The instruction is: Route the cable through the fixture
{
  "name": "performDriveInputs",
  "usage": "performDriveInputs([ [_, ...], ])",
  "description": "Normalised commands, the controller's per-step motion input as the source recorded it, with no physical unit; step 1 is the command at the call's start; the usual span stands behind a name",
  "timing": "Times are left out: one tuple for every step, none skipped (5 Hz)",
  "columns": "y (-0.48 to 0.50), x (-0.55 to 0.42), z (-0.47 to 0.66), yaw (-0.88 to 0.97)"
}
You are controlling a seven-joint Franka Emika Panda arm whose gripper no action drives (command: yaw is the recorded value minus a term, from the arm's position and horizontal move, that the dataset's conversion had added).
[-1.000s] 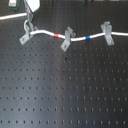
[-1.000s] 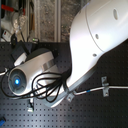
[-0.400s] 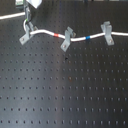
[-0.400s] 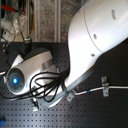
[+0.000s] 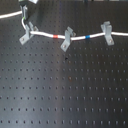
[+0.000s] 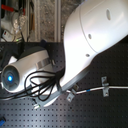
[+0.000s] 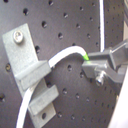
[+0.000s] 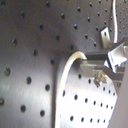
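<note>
The cable (image 5: pixel 50 34) crosses the upper part of the first exterior view, passing three grey clips on the perforated surface (image 5: pixel 65 90): one at upper left (image 5: pixel 26 34), one at centre (image 5: pixel 65 40) just right of the red band (image 5: pixel 56 36), and one at upper right (image 5: pixel 106 32) beyond the blue band (image 5: pixel 88 36). The gripper (image 5: pixel 27 6) sits at the upper left edge of that view, above the left clip, the fixture; against the frames of a second earlier it has moved slightly, and the cable near that clip has shifted little. In the first wrist view the gripper (image 7: pixel 95 64) is closed on the cable (image 7: pixel 60 56) at a green mark, with the cord lying between the fixture's prongs (image 7: pixel 30 70). By this evidence the routing at this clip appears nearly or fully complete.
</note>
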Motion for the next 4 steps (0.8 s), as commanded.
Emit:
performDriveInputs([
  [0.108, 0.177, 0.0, -0.57],
  [0.061, 0.129, 0.02, -0.46],
  [0.059, 0.07, 0.04, -0.42],
  [0.077, 0.085, 0.04, -0.44],
])
